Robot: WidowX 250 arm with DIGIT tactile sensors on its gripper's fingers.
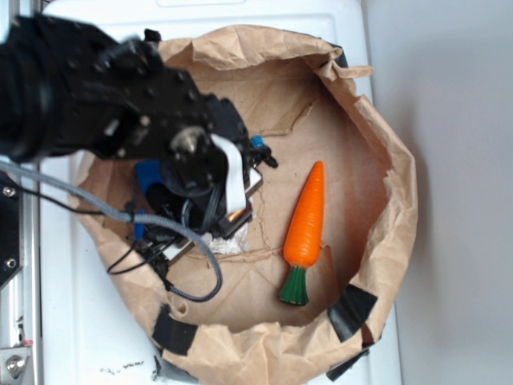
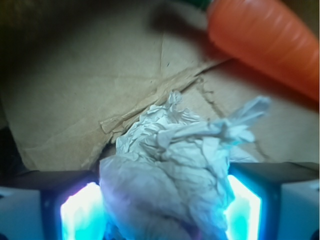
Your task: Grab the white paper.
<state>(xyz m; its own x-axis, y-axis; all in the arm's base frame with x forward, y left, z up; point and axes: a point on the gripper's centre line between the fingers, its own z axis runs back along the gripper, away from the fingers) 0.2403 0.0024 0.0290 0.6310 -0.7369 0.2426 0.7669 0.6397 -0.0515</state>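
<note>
The white paper point(image 2: 170, 170) is a crumpled, wrinkly ball, and it sits right between the two fingers point(image 2: 80, 215) in the wrist view. One finger is on each side of it, and both glow light blue. The paper fills the whole gap and touches both of them, so the fingers are closed on the paper and hold it.

In the exterior view the black gripper point(image 1: 210, 228) reaches down into the big brown paper bag point(image 1: 385, 208). The bag is spread open on a white bench point(image 1: 96, 337), and its rim stands up all around. Black tape point(image 1: 351, 311) sits on the rim at a few spots. Only a small bit of the white paper point(image 1: 228, 245) peeks out under the gripper here, low on the left side of the bag floor.

A toy carrot point(image 1: 306, 228) lies on the bag floor to the right of the gripper, apart from it. It is orange with a green end. In the wrist view the carrot point(image 2: 265, 45) is up in the top right corner, not touching the paper.

Something blue point(image 1: 148, 172) shows beside the arm, but most of it is hidden. Grey and black cables point(image 1: 188, 277) hang from the arm
</note>
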